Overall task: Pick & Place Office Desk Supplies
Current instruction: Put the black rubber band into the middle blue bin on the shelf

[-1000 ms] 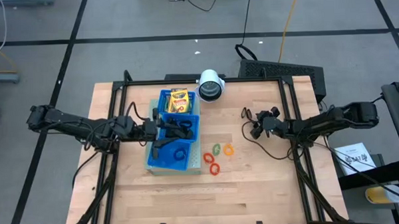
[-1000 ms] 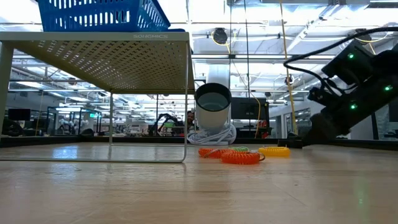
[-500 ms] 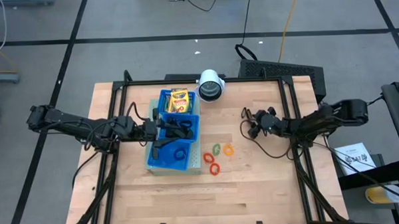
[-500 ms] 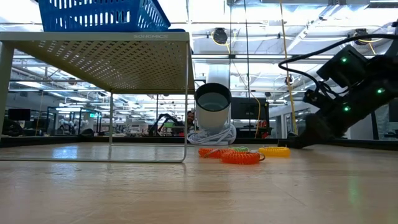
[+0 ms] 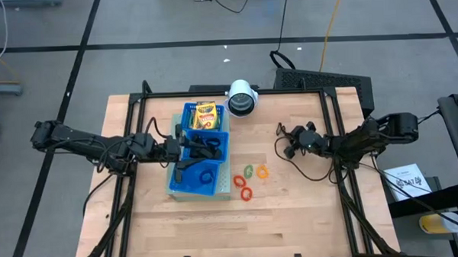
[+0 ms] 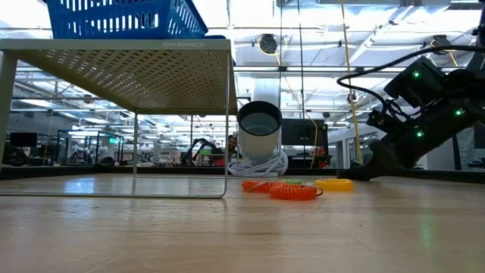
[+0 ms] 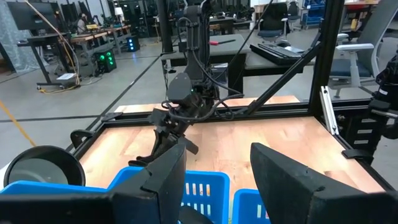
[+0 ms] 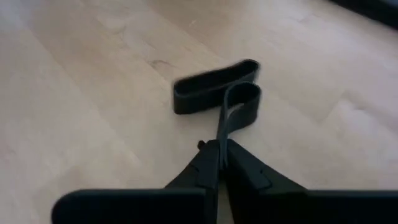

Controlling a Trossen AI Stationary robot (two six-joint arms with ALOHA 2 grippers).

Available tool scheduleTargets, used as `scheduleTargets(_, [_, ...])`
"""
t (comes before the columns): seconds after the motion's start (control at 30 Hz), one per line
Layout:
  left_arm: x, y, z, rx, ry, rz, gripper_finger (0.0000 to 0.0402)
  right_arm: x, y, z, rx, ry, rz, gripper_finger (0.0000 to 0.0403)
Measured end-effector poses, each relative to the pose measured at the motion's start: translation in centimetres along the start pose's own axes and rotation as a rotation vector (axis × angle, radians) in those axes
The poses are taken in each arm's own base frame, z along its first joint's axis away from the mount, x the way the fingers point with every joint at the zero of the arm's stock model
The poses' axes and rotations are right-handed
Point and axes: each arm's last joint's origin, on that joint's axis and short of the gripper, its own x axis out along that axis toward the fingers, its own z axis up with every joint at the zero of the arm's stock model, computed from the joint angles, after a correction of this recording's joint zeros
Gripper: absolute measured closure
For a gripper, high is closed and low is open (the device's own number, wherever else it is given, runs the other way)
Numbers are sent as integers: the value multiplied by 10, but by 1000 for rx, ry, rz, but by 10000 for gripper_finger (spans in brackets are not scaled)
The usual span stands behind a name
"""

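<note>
In the right wrist view my right gripper [image 8: 219, 149] is shut on a small black strap [image 8: 214, 93] just above the wooden tabletop; in the high view it [image 5: 285, 147] is right of centre. Red, green and orange rings [image 5: 248, 178] lie flat on the wood between it and the blue tray [image 5: 187, 108]. The tray's far compartment holds a yellow crayon box [image 5: 206, 115], and its middle one holds black loops [image 5: 207, 147]. My left gripper [image 7: 217, 180] stands open over the tray's left side, nothing between its fingers. My right gripper pinches a thin upright edge of the black strap [image 8: 222, 127] between its two fingertips. The strap's looped body reaches out beyond the fingertips, over the wood. Whether the strap rests on the table, I cannot tell.
The blue tray stands on a raised perforated metal shelf [image 6: 136, 76]. A white cylinder with a dark centre [image 5: 242, 97] sits at the table's far edge, with a coil of white cable at its foot [image 6: 258, 165]. Bare wood lies toward the near edge.
My right gripper has crept a little toward the table's left edge, nearer the rings. My left gripper and the things in the tray have kept still.
</note>
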Motion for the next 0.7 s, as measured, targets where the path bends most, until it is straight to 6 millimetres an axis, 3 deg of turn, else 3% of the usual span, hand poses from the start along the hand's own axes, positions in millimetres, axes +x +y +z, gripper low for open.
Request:
scheduleTargets(0.33, [0, 0, 1, -21, -13, 2, 215, -12, 4, 34, 59, -307, 70, 396])
scheduleTargets(0.53, [0, 1, 10, -17, -100, 11, 215, -27, 15, 59, 41, -525, 306, 399])
scheduleTargets(0.7, [13, -1, 5, -10, -118, 6, 215, -35, 33, 82, 20, -597, 457, 399])
